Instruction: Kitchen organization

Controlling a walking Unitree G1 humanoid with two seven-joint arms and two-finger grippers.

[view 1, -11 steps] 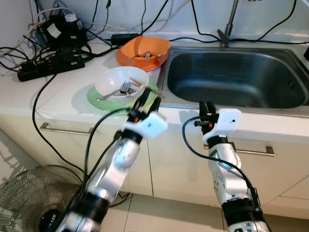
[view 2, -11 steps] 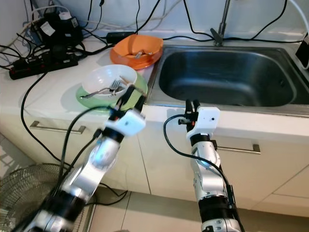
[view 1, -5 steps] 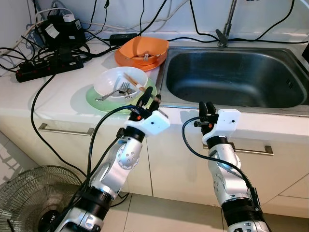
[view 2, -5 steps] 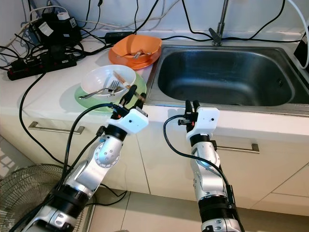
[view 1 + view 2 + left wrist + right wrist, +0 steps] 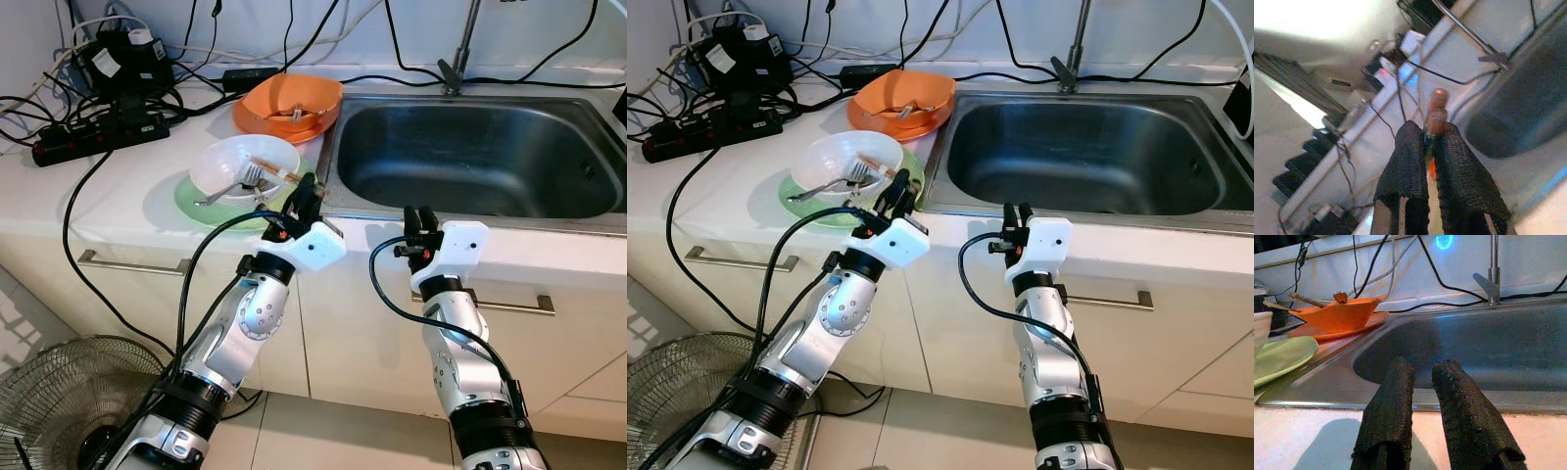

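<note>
Left gripper (image 5: 305, 188) clamped on brown utensil handle (image 5: 1436, 111) at near rim of white bowl (image 5: 245, 166) — long axis running from bowl toward sink (image 5: 470, 147), handle end at the fingers. Right gripper (image 5: 422, 221) idle at counter edge, fingers slightly apart — farther from bowl.

The rectangular stainless-steel sink (image 5: 470, 147) has a brushed, dull sheen. The white surface (image 5: 118, 186) looks smooth and matt. The round white bowl (image 5: 230, 162) on a smooth pale-green plate and the orange bowl (image 5: 294, 98) are glossy, like plastic or glazed ware. The brown utensil handle (image 5: 1436, 110) looks like polished wood. The end effector fingers (image 5: 1386, 421) are rough, matt black.
</note>
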